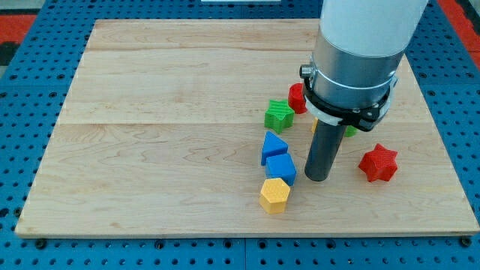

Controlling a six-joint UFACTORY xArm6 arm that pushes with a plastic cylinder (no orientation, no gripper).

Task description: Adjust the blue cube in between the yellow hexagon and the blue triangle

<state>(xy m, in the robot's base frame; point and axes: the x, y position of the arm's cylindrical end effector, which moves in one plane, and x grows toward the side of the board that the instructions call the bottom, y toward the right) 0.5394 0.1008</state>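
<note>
Sitting just to the view's right of the blue cube (pixel 281 168), my tip (pixel 317 178) is resting on the wooden counter (pixel 150 112) with a sliver of bare wood showing between rod and block. No end effector is showing here, only a plain rod, so nothing is spread or pinching.

The blue cube is lying in the middle of a short, slightly slanted column: the blue triangle (pixel 273 145) is sitting directly above it, apparently touching, and the yellow hexagon (pixel 274 195) is sitting below, tucked against the cube's lower-left corner. So the cube is already looking close to its slot; what I am judging is left is a fine nudge.

Doing this well is calling for a light, short push. Coming in from the right, I am wanting to meet the cube's right face squarely near its middle, so it is sliding rather than spinning, and stopping early, because a long shove is likely dragging the neighbours along.

Further up the view, a green star (pixel 279 114) and a red block (pixel 298 98) are sitting clear of the work, and a red star (pixel 377 163) is waiting off to the right.
</note>
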